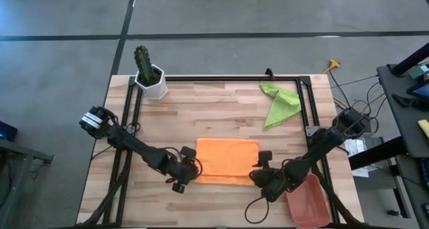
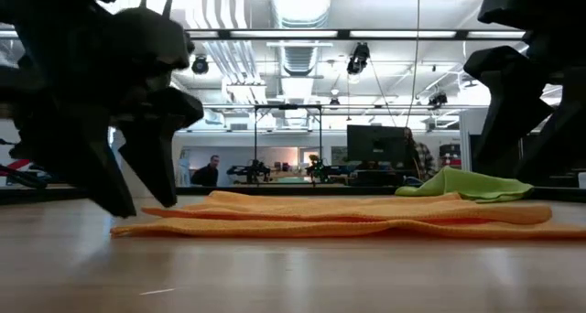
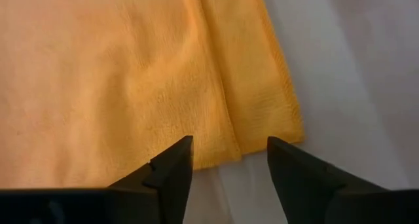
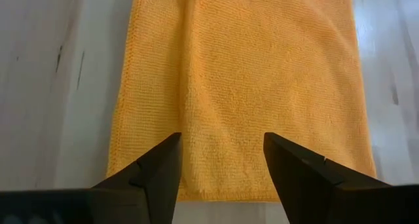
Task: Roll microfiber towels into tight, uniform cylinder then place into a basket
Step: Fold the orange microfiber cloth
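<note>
The orange towel [image 1: 228, 161] lies flat on the table near the front, folded over itself with a long crease [image 3: 219, 93]. My left gripper [image 3: 229, 155] stands open over the towel's left end, its fingers on either side of the crease at the edge. My right gripper [image 4: 221, 145] stands open over the towel's right end [image 4: 242, 185]. Both slant down, just above the cloth. The green towel [image 1: 280, 103] lies crumpled at the far right. The terracotta basket [image 1: 308, 201] sits at the near right corner, beside my right arm.
A white pot with a cactus [image 1: 151, 75] stands at the far left corner. A black frame [image 1: 221, 77] runs along the table's far edge and sides. Bare wood lies between the orange towel and the far rail.
</note>
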